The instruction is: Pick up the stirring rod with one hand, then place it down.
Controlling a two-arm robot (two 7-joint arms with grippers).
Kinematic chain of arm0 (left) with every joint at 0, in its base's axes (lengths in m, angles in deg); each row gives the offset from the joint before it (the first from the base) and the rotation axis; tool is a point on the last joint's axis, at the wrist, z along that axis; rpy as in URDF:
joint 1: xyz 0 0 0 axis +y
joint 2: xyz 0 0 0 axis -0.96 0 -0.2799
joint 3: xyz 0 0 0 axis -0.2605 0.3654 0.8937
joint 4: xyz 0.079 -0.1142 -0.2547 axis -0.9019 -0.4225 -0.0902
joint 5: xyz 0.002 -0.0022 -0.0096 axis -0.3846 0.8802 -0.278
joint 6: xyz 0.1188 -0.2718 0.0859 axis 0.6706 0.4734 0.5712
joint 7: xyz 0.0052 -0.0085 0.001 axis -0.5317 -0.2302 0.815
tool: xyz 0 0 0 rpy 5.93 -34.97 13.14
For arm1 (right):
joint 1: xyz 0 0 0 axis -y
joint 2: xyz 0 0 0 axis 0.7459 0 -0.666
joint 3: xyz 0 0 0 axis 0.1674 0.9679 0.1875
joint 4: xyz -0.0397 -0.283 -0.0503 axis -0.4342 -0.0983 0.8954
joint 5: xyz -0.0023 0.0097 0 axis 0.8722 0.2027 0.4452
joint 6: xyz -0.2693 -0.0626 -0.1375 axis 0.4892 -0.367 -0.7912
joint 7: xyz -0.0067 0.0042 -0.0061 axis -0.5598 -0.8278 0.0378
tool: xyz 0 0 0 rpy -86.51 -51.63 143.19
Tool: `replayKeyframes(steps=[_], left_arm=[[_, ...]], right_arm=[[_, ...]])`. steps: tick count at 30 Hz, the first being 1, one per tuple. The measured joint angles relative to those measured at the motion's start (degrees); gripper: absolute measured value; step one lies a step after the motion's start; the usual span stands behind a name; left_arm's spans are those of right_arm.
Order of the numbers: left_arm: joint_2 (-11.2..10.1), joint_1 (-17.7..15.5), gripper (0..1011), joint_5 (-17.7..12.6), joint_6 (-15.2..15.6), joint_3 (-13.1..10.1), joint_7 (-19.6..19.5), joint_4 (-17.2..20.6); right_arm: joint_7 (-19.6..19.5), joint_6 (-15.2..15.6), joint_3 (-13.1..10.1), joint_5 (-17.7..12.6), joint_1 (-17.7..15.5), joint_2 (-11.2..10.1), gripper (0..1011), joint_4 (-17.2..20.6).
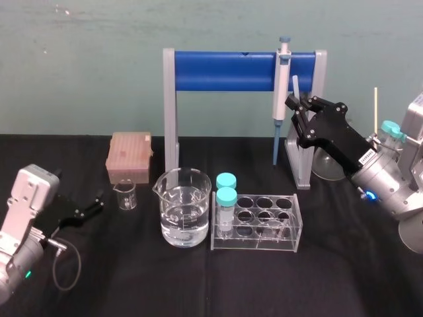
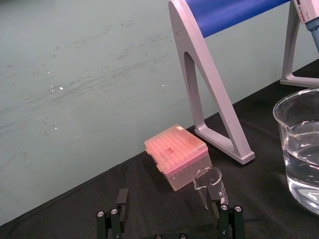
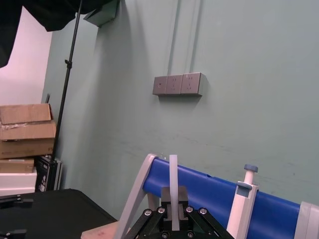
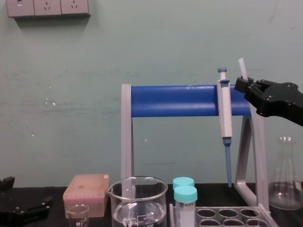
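The stirring rod (image 1: 295, 86) is a thin whitish stick held upright in the air, in front of the right end of the blue stand. My right gripper (image 1: 296, 107) is shut on it, and the rod's upper end pokes above the black fingers. The chest view shows the rod (image 4: 243, 69) sticking up from the right gripper (image 4: 246, 86), level with the stand's bar. In the right wrist view the rod (image 3: 173, 185) stands clamped between the fingers (image 3: 164, 195). My left gripper (image 1: 92, 206) rests low at the table's left, open, with nothing between its fingers (image 2: 228, 219).
A white-and-blue pipette (image 1: 281, 86) hangs on the blue stand (image 1: 225, 71). Below stand a large beaker of water (image 1: 184, 208), a clear tube rack (image 1: 264, 221) with two teal-capped tubes, a small beaker (image 1: 125, 195), a pink tip box (image 1: 129, 155) and a flask (image 4: 284, 175).
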Motion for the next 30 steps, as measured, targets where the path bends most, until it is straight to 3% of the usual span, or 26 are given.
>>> replayKeyframes(steps=[30], left_arm=[[0.0,0.0,1000,0.0,0.0,0.0,0.0,0.0]], right_arm=[[0.05,0.0,0.03,-0.22,0.14,0.03,67,0.01]])
